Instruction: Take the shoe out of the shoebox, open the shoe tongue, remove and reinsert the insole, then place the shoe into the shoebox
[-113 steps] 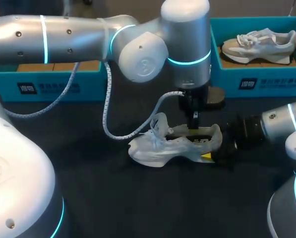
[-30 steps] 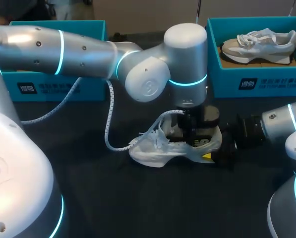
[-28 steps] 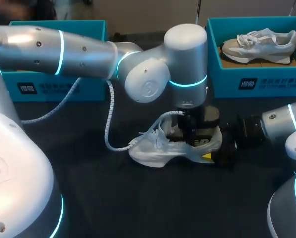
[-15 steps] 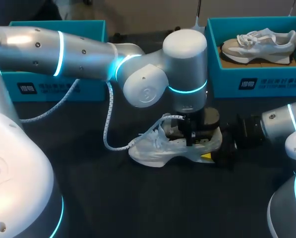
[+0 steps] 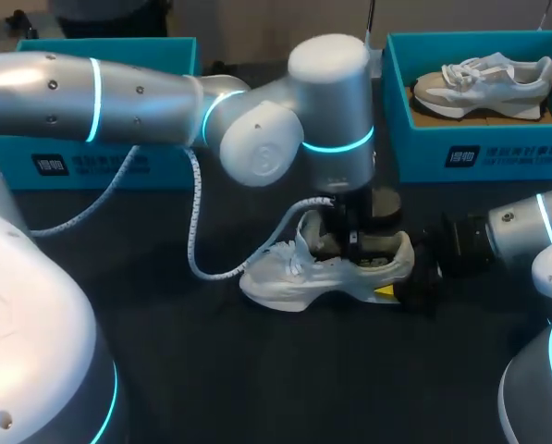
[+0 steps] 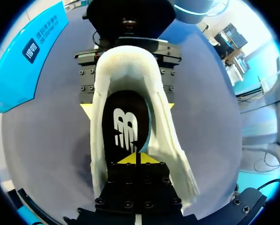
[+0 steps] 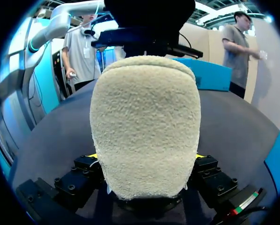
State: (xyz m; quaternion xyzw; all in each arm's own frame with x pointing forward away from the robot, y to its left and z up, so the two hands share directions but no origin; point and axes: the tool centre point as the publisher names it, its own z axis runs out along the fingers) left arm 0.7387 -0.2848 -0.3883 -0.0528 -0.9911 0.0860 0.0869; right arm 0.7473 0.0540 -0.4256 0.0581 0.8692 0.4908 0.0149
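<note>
left pincer (image 6: 139,158) has dropped into the shoe (image 5: 322,273) and now edges toward the tongue, tips pressed together on the insole (image 6: 125,126), so the insole step looks underway. right pincer (image 7: 147,159) clamps the heel just behind it. dark table (image 5: 257,370) beneath both, box (image 5: 460,153) well beyond them.
</note>
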